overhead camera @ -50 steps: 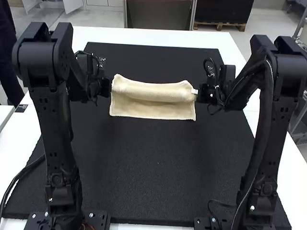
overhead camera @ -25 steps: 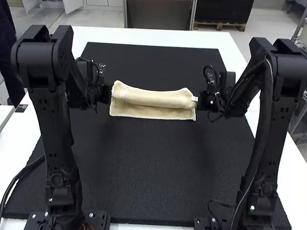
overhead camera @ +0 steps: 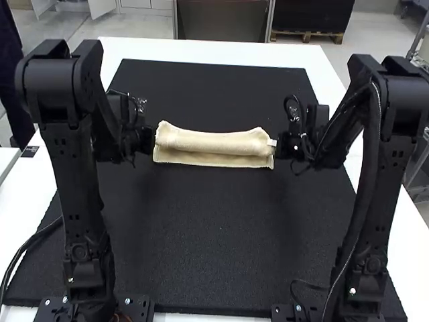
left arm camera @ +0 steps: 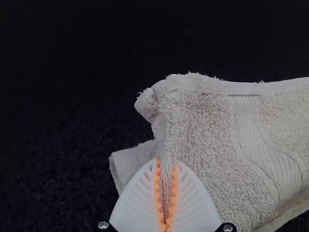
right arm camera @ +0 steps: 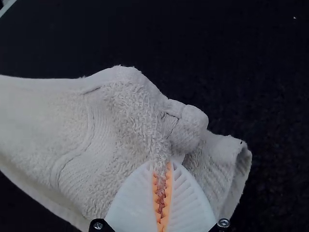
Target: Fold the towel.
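Observation:
The cream towel [overhead camera: 214, 142] lies across the middle of the black mat, folded into a narrow strip with its upper part rounded over a flatter near edge. At its left end is my left gripper [overhead camera: 151, 139], and at its right end my right gripper [overhead camera: 276, 145]. In the left wrist view my left gripper [left arm camera: 166, 193] is shut on a pinched fold at the end of the towel [left arm camera: 207, 145]. The right wrist view has my right gripper [right arm camera: 162, 195] shut on the opposite end of the towel [right arm camera: 120, 125], where layers bunch beside the fingers.
A large black mat [overhead camera: 214, 248] covers much of the white table [overhead camera: 201, 48]. A cable [overhead camera: 30, 248] runs over the mat's left edge near the left arm's base.
Both grippers have moved toward the near side and lower, still holding the towel's ends. The raised roll came down with them, so less of the near flap shows.

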